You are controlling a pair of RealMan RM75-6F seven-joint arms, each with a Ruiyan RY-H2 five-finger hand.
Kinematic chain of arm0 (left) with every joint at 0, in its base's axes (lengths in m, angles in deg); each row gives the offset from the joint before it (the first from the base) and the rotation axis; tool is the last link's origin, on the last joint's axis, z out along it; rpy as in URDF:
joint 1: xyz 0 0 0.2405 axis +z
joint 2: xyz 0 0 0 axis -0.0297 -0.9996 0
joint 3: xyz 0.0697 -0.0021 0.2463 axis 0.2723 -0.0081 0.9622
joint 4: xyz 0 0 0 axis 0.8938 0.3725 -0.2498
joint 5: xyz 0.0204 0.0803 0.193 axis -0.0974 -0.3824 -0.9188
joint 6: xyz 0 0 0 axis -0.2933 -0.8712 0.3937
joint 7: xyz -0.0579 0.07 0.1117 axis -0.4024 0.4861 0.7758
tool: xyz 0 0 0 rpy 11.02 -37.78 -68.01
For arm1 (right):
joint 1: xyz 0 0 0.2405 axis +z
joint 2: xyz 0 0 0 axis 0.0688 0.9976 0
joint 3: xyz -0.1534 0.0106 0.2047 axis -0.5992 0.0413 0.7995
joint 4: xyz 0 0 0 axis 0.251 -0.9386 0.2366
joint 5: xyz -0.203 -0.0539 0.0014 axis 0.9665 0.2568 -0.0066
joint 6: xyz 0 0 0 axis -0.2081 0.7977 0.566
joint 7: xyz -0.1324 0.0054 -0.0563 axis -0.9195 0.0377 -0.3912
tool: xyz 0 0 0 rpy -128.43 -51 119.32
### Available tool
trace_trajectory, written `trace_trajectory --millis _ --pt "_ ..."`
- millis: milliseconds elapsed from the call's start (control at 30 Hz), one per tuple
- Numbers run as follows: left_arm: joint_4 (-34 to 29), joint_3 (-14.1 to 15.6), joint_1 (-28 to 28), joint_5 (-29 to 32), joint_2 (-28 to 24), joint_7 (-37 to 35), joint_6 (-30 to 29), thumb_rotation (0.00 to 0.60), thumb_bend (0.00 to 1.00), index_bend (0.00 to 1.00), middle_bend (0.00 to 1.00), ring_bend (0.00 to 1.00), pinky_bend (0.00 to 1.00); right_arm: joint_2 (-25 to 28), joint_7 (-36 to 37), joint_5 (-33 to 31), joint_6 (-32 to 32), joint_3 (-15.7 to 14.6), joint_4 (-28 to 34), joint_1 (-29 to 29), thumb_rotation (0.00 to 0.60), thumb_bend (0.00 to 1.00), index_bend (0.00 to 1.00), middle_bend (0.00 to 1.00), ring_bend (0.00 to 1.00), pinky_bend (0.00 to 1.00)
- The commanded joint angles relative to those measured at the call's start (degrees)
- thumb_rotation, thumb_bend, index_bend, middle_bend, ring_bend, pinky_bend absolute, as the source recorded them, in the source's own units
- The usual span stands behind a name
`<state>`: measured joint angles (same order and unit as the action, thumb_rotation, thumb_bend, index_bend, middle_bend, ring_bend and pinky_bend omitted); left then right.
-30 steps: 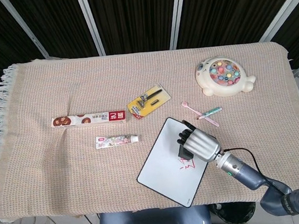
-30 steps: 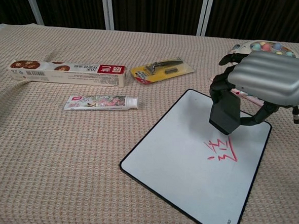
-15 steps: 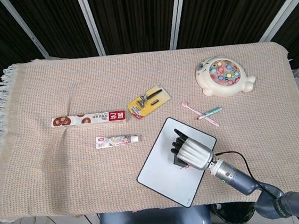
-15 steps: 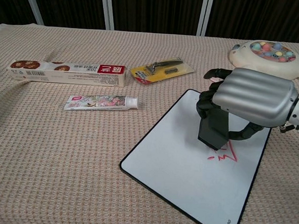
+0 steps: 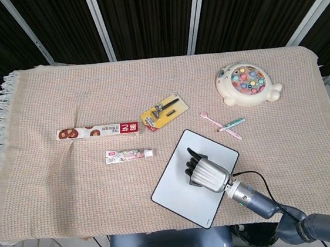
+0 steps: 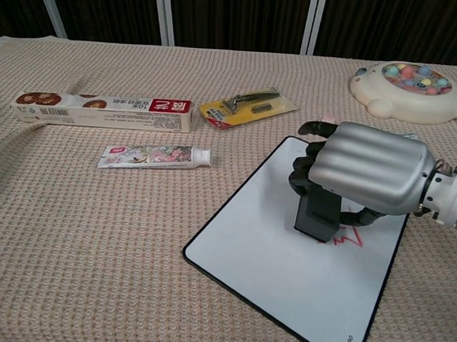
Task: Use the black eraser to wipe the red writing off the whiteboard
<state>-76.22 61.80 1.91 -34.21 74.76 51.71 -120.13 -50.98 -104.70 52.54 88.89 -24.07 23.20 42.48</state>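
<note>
Landmark: the whiteboard [image 6: 269, 274], lying flat on the woven cloth [image 6: 92, 240], tilted so its long axis runs from near-left to far-right in the chest view.
Left of the whiteboard: a toothpaste tube [image 6: 156, 156] and a long snack box [image 6: 104, 111], both well apart from the board; a carded razor [image 6: 249, 106] lies beyond its far-left edge.
Left hand: shows only partly, at the left edge of the head view, so the right arm is the only one placed for the work.
Black eraser [image 6: 317, 217]: stands on its end on the whiteboard, near the board's middle, its lower edge apparently on the white surface.
Right hand [image 6: 368, 176]: over the far-right half of the whiteboard, its fingers [image 6: 305, 179] curled around the upper part of the black eraser and clamped on it; in the head view the right hand [image 5: 203, 171] partly hides the eraser.
Red writing [image 6: 348, 239]: on the whiteboard just right of the eraser's foot, touching or almost touching it, partly hidden under the hand.
Deciding relation: the writing lies to the right of the eraser, so the wipe likely needs to go rightward across the board.
Right of the whiteboard: a fishing toy [image 6: 416, 91], well beyond the far-right corner.
</note>
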Motion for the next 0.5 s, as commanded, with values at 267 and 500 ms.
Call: trace_trajectory --millis 267,500 --pt "-0.1 0.0 0.0 0.0 0.1 0.2 0.0 0.600 0.64 0.16 0.09 0.02 0.00 0.3 -3.6 0.1 -1.1 -1.3 1.0 -0.5 0.600 0.43 0.68 0.46 0.37 0.13" --pt "-0.1 0.0 0.0 0.0 0.0 0.1 -0.1 0.600 0.64 0.16 0.09 0.02 0.00 1.7 -3.4 0.0 -0.8 -2.3 1.5 -1.4 0.600 0.43 0.69 0.46 0.37 0.13"
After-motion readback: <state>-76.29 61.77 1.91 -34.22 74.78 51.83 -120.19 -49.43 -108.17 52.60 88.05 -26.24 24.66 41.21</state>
